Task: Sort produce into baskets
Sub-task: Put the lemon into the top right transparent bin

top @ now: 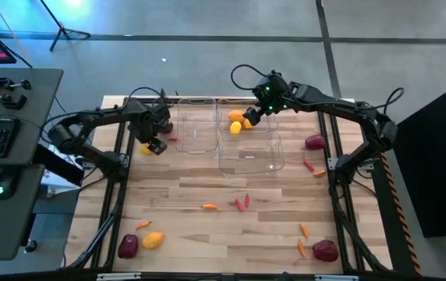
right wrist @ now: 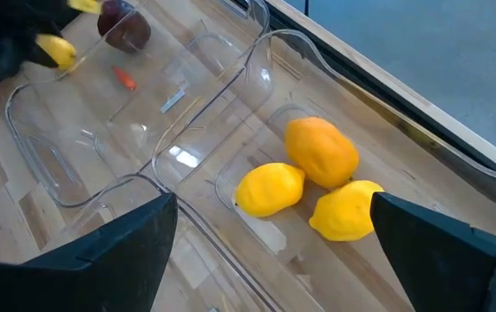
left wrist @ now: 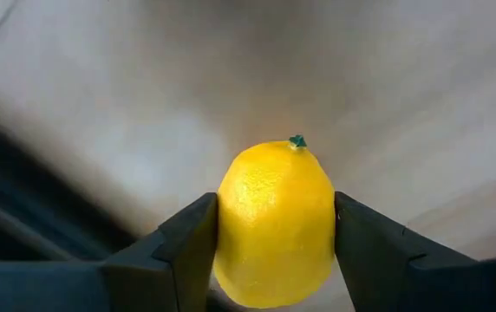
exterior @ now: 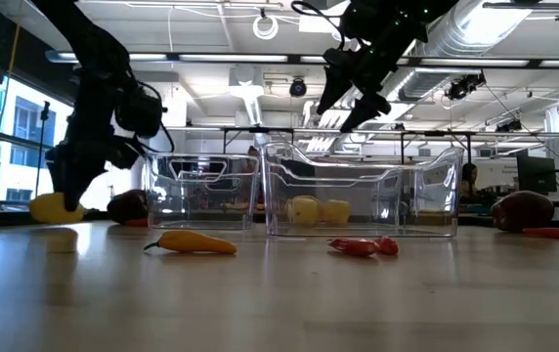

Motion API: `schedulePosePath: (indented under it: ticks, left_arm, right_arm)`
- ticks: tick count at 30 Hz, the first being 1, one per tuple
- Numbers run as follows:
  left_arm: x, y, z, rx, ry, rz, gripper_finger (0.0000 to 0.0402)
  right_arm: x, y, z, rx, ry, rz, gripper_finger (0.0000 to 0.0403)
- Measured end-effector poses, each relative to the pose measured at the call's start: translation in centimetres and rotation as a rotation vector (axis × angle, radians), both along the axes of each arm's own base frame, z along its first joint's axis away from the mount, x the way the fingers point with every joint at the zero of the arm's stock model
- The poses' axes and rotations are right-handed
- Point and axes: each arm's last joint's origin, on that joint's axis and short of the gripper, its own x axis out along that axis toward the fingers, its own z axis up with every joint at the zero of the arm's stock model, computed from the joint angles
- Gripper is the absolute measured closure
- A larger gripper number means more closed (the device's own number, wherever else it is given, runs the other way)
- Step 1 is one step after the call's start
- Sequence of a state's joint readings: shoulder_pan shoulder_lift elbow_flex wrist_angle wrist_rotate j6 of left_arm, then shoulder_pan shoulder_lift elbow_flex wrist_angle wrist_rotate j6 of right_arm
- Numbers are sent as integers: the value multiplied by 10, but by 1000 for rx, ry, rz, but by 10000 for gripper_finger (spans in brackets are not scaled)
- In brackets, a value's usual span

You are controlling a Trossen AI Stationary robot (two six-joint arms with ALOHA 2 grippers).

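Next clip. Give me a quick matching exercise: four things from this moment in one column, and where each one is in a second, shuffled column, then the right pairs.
Things:
1. lemon
2. orange
3. red peppers
4. right hand

Places:
A. lying on the bare table, midway across
B. between the fingers of the left hand, by the table's left edge
C. open above the bin that holds the yellow fruit
D. inside a clear bin, touching two lemons

Pairs: 1-B, 2-D, 3-A, 4-C
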State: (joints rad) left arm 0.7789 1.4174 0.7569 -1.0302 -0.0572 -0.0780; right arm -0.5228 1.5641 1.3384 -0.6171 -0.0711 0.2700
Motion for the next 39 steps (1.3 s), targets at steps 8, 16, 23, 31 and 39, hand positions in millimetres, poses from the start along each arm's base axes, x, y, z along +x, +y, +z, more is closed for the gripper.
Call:
schedulePosePath:
  ticks: [8,16,23,31,39]
  left_arm:
    - [-19,-23,73,167,-258,85,256]
    - [8,-49,135,292,-510,47,252]
    - [93,-52,145,399,-670,-154,251]
    - [192,-15,119,480,-731,-238,250]
    - [235,12,89,529,-691,-209,249]
  right_arm:
    - [-1,1,2,-19,5,40,31]
    - [-19,13,32,-77,-87,104,31]
    - [-42,26,69,-131,-243,63,31]
    - [-60,36,90,-137,-340,5,31]
    - [-60,35,90,-120,-344,-28,31]
